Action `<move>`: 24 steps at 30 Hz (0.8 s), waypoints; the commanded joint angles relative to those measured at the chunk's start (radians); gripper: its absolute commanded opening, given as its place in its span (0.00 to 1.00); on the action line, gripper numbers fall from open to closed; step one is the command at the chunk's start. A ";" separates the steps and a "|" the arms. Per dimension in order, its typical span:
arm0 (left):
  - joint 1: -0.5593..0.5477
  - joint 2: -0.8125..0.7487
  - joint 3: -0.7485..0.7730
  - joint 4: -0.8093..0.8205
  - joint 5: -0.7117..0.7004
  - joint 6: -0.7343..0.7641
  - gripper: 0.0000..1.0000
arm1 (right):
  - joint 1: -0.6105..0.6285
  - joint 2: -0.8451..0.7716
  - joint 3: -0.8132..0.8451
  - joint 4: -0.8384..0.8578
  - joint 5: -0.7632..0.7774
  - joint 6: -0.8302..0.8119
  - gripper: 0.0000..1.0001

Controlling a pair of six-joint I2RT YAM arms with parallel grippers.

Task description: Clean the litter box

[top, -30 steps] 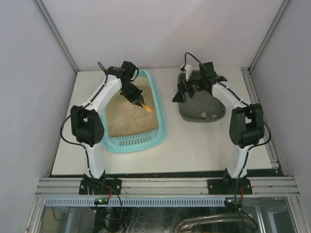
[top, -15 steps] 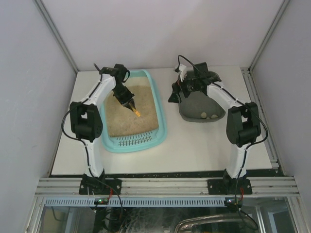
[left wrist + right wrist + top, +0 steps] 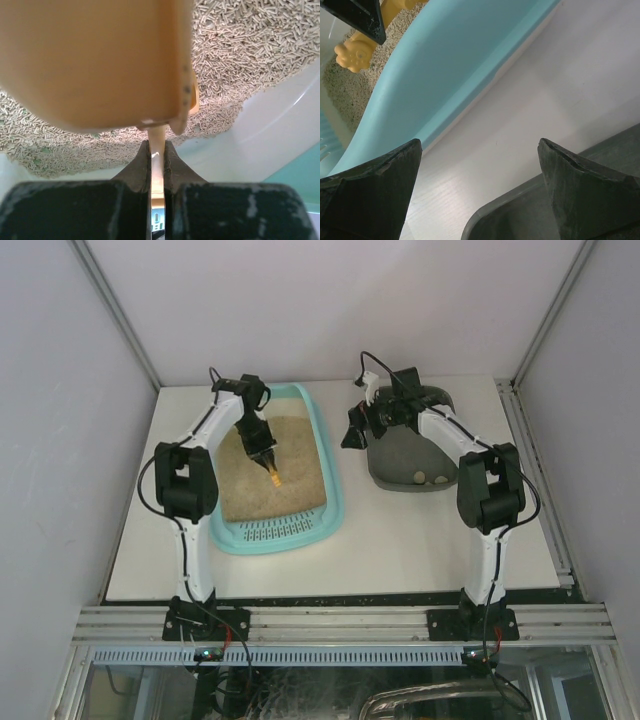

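Litter box (image 3: 336,495): light-teal tray on the left half of the white desk (image 3: 400,550), long side running away from the arm bases. Its slotted grate strip (image 3: 270,532) is at the near short end. Tan pellet litter (image 3: 290,490) fills the rest of the floor (bare teal wall shows at the edge in the left wrist view).

Left claw (image 3: 265,452) is inside the box over the litter, clamped tight on the thin handle of a yellow scoop (image 3: 274,476). In the wrist view the scoop blade (image 3: 95,60) hangs above the pellets (image 3: 240,50); can't tell if it touches them.

Grey tray (image 3: 400,472) sits to the right of the box, apart from it, with a strip of desk between. Two small pale lumps (image 3: 420,478) lie near its front wall.

Right claw (image 3: 353,436) is at the grey tray's left edge, over that strip. Jaws are spread wide, nothing between them. Its wrist view shows the teal rim (image 3: 445,75), the desk and the grey tray edge (image 3: 520,215).
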 commanded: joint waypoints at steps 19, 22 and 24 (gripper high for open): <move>0.030 -0.088 -0.137 0.160 0.349 0.323 0.00 | 0.007 -0.061 -0.027 0.023 0.022 0.002 1.00; 0.061 -0.047 -0.121 0.145 0.298 0.326 0.00 | 0.006 -0.071 -0.044 0.029 0.022 0.002 1.00; 0.074 -0.023 -0.105 0.138 0.270 0.328 0.00 | 0.006 -0.075 -0.052 0.031 0.024 -0.003 1.00</move>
